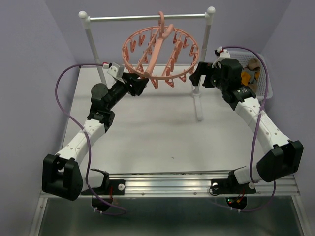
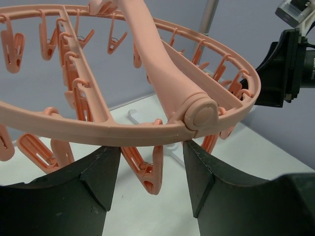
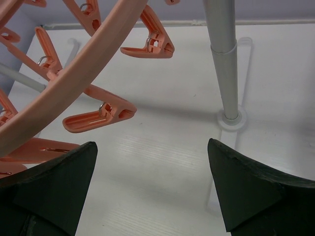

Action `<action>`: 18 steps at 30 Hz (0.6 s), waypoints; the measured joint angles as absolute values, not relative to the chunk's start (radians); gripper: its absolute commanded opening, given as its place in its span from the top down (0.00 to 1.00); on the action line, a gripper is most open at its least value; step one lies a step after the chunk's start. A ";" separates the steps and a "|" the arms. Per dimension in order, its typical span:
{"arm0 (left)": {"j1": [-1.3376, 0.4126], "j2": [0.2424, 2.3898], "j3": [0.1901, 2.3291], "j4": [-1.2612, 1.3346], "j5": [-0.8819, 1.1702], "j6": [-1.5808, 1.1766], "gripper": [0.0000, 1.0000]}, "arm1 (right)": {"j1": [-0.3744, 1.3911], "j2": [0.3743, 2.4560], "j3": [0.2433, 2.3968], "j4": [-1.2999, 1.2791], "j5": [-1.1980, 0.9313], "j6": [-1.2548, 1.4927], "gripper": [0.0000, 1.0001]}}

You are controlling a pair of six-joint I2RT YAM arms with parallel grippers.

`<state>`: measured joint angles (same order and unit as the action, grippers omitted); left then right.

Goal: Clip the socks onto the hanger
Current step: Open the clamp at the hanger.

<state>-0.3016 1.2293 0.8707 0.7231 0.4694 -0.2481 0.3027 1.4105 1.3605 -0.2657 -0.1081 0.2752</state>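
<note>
Socks (image 1: 247,74) of orange and brown fabric lie in the white mesh basket (image 1: 266,81), far right in the top view. The salmon-pink round plastic clip hanger (image 1: 156,53) hangs from the white-posted metal rail (image 1: 147,18).

Left wrist view: the left pincer (image 2: 151,155) is half open just under the ring, a dangling clip (image 2: 147,174) between its fingers, ungripped.

Right wrist view: the right pincer (image 3: 152,147) is wide open and empty over the white desk (image 3: 162,167).

Socks (image 1: 249,73) mostly behind R arm (image 1: 257,114) in basket (image 1: 246,49); hanger (image 2: 98,130) partly out of both wrist views
</note>
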 measured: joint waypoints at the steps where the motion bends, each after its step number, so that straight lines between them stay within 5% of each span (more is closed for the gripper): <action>1: -0.299 1.232 0.870 0.728 0.484 -0.249 0.36 | 0.303 1.411 1.361 -0.265 -0.108 0.275 0.00; 18: -0.233 1.306 0.870 0.817 0.644 -0.301 0.35 | 0.303 1.407 1.361 -0.261 -0.108 0.268 0.00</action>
<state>-0.2325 1.3060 0.8700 0.8165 0.6441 -0.3012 0.3027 1.4067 1.3609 -0.2607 -0.1081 0.2676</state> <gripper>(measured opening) 0.647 0.995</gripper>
